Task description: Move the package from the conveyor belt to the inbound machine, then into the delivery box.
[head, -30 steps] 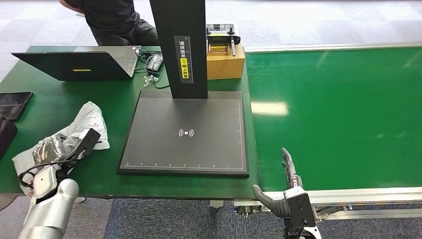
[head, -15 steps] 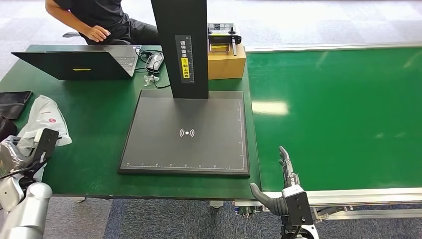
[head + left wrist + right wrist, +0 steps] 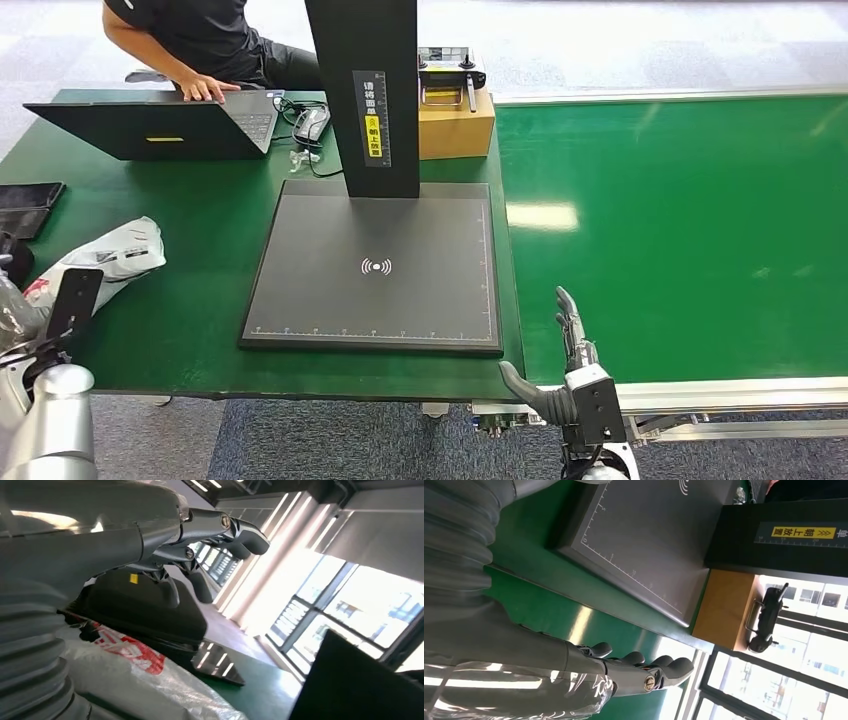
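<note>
Green table [image 3: 200, 320] bears the package [image 3: 110, 255]; left fingers' grip unclear, right fingers [image 3: 568, 318] spread.

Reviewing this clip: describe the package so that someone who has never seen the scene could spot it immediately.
Start at the big black scanning platform with its tall black column in the middle of the green table. Go left towards the table's near left edge, where the robot's left hand is. The package is there: a crumpled white plastic mailer bag with red print, the only soft white thing among dark, flat items.
</note>
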Robot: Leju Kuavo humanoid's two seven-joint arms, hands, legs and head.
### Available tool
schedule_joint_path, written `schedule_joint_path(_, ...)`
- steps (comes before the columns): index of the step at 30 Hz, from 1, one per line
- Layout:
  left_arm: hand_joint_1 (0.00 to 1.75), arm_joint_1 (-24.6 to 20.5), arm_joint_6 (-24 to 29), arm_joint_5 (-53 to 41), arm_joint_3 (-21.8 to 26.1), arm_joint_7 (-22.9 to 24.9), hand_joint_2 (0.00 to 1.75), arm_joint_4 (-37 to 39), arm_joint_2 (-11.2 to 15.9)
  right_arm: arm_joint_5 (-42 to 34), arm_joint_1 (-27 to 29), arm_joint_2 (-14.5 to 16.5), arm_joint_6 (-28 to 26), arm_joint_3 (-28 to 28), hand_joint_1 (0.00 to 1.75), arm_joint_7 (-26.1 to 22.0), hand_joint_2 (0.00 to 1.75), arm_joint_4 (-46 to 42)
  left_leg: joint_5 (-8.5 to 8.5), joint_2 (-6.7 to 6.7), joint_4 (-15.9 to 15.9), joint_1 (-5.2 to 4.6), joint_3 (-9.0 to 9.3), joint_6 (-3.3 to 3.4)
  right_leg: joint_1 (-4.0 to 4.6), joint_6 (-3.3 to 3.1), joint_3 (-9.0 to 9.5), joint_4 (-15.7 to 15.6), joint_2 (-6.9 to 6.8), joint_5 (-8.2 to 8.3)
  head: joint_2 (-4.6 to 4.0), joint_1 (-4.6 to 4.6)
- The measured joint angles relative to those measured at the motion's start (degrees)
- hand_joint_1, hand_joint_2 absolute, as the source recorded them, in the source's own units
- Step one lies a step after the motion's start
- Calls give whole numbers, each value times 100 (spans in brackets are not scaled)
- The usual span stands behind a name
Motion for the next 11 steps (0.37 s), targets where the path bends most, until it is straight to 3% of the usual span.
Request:
schedule_joint_path(6, 0, 78, 9, 869, -228, -688, 175, -339, -327, -79, -99, -80, -1, 19, 0, -43, 175, 118, -3, 0, 2, 0, 0, 4, -1, 1, 1, 0, 0, 0, 0, 0)
schedule_joint_path(11, 0, 145, 9, 1869, -576, -1023, 175, -477, -432, -159, -158, -147, -19, 50, 0, -94, 175, 193, -4, 0, 2, 0, 1, 5, -1, 0, 2, 0, 0, 0, 0, 0)
